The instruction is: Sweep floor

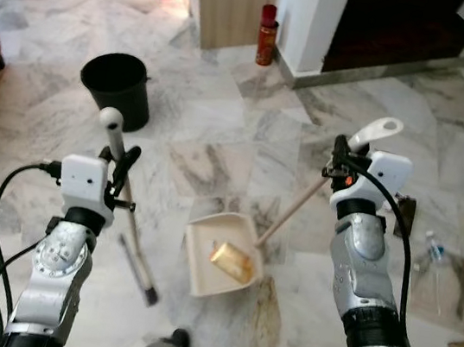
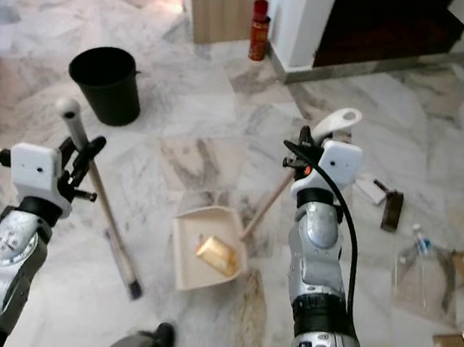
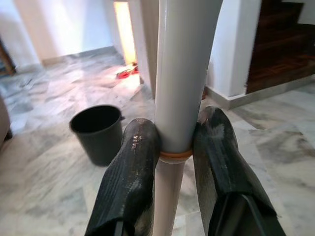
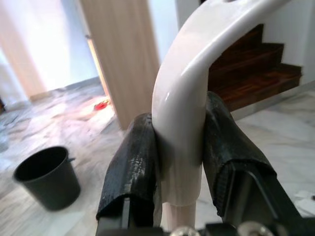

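Left gripper [image 3: 174,147] clamped on broom [image 1: 126,210] handle; brush head on floor [image 1: 240,122] just left of dustpan [image 1: 221,255]. Right gripper [image 4: 179,147] clamped on dustpan handle, which slants down-left to pan. Pan holds yellow scrap [image 1: 232,261]. Bucket [image 1: 116,86] beyond.

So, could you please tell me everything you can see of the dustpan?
The dustpan is cream-coloured, plastic by the look of it, with a shallow tray and raised side walls. It lies on the marble floor between the two arms. A golden-brown, crumpled piece of litter sits inside the tray. Its long, pale handle rises at a slant to a curved white grip, which the right end effector clamps.
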